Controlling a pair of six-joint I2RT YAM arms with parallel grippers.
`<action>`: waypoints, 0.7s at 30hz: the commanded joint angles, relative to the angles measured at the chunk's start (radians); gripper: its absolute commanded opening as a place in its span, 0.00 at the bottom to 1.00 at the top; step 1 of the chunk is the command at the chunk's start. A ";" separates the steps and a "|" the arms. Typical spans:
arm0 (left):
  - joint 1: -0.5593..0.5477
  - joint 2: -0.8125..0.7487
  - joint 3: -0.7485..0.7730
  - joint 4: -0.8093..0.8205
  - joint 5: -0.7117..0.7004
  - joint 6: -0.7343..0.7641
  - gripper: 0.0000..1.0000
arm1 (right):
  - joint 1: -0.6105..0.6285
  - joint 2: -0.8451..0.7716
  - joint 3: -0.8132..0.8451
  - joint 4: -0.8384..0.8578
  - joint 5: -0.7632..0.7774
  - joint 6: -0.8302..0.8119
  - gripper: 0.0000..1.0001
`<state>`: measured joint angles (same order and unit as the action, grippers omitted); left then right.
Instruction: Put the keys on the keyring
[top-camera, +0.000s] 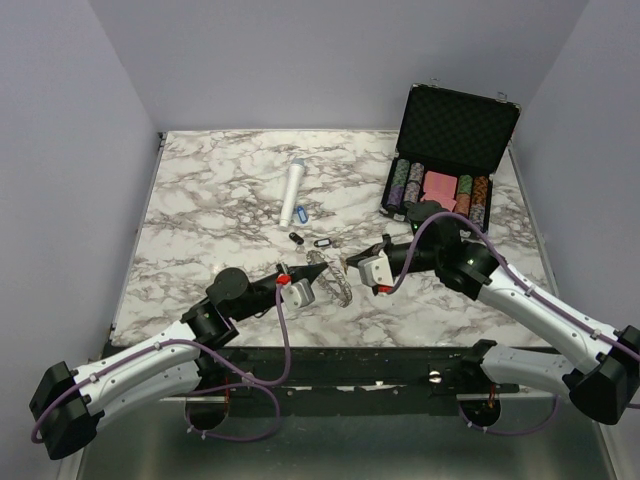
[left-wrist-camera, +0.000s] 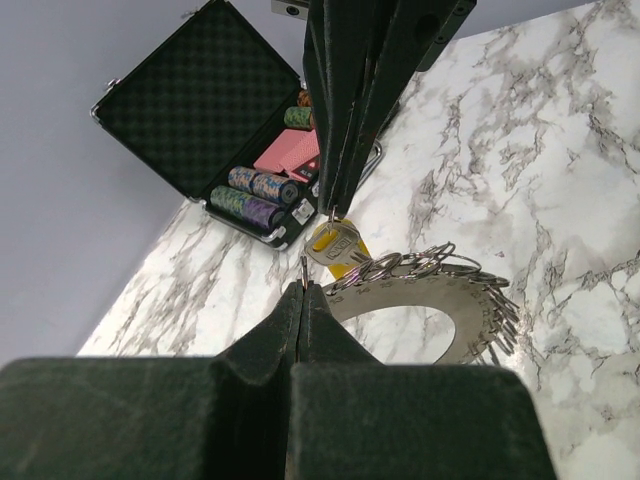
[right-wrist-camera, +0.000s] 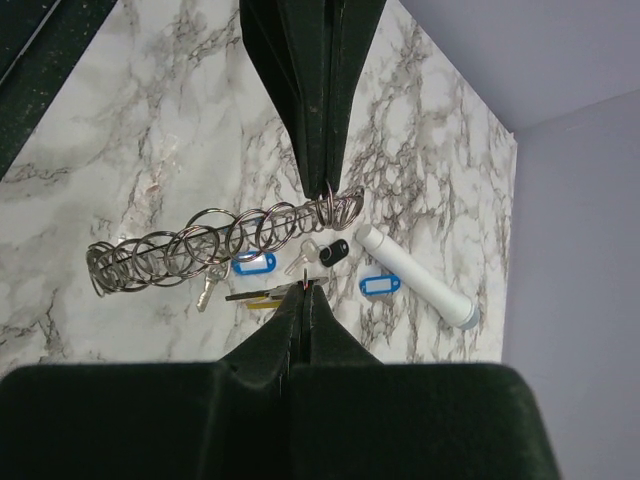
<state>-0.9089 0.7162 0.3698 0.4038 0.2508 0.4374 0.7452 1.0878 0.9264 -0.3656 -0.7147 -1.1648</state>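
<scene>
Left fingers (left-wrist-camera: 285, 325), pressed together, pinch one ring of the keyring (left-wrist-camera: 445, 300), which is held up over the near middle of the desk (top-camera: 200, 200). Right fingers (right-wrist-camera: 300, 325), pressed together, hold the yellow key (left-wrist-camera: 333, 243) just beside it. Loose keys (right-wrist-camera: 253, 262) lie farther back.

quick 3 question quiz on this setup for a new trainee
1. True or false: the poker chip case stands open.
2. Which tag colour is on the key pinched at the tip of the right gripper? a) blue b) yellow c) black
3. Fill in: the left gripper is shut on a loop of the ___.
Key: 1 true; 2 b; 3 keyring.
</scene>
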 joint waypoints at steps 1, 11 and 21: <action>0.005 -0.006 0.029 0.044 0.016 0.037 0.00 | 0.014 -0.023 -0.026 0.060 0.040 -0.044 0.00; 0.005 0.014 0.034 0.043 0.059 0.046 0.00 | 0.020 -0.029 -0.041 0.103 0.043 -0.018 0.00; 0.005 0.014 0.034 0.047 0.067 0.047 0.00 | 0.043 -0.023 -0.049 0.119 0.054 -0.019 0.00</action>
<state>-0.9089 0.7341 0.3698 0.4030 0.2817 0.4698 0.7742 1.0714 0.8906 -0.2783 -0.6834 -1.1858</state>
